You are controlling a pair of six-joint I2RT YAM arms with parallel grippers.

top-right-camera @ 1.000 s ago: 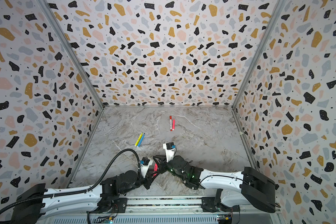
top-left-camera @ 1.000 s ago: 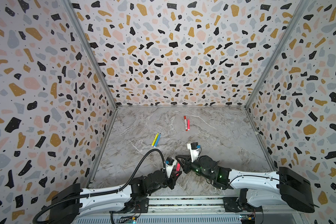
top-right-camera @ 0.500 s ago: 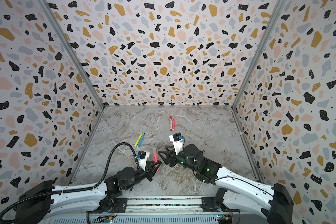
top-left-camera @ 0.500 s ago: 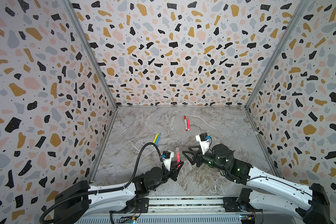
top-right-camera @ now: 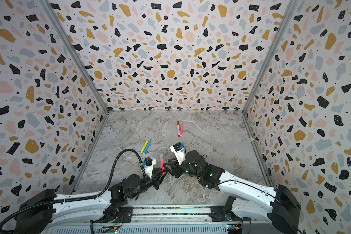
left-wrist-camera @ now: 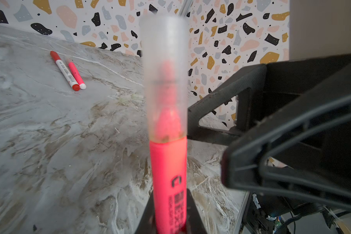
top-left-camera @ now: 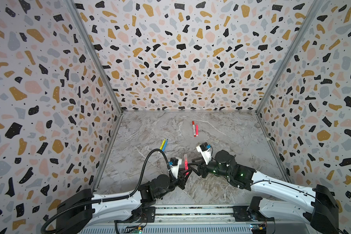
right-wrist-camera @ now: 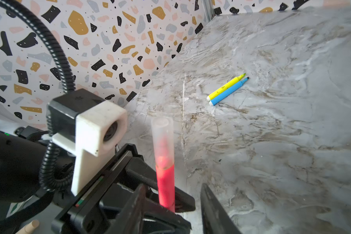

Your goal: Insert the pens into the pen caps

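A pink pen (top-left-camera: 185, 164) (top-right-camera: 162, 164) stands upright in my left gripper (top-left-camera: 183, 174) (top-right-camera: 162, 175), which is shut on its lower barrel (left-wrist-camera: 168, 172). A clear pen cap (left-wrist-camera: 163, 81) (right-wrist-camera: 162, 139) sits over the pen's tip. My right gripper (top-left-camera: 192, 166) (right-wrist-camera: 173, 187) is open right beside the pen, its fingers (left-wrist-camera: 292, 141) apart from the cap. A yellow pen (right-wrist-camera: 225, 87) and a blue pen (right-wrist-camera: 228, 92) lie side by side, tips bare. Farther back lie a white-bodied red pen (top-left-camera: 194, 128) and a second pink pen (top-left-camera: 197, 130).
The marble table (top-left-camera: 231, 131) is walled in by speckled panels at the left, back and right. Two small pale translucent pieces (left-wrist-camera: 130, 98) lie on the table beyond the held pen. The left arm's black cable (top-left-camera: 148, 160) arches above the front left.
The right gripper, shut at the pen's top a second ago, has opened and let go. Both arms moved away from the front rail, and the left still holds the capped pink pen.
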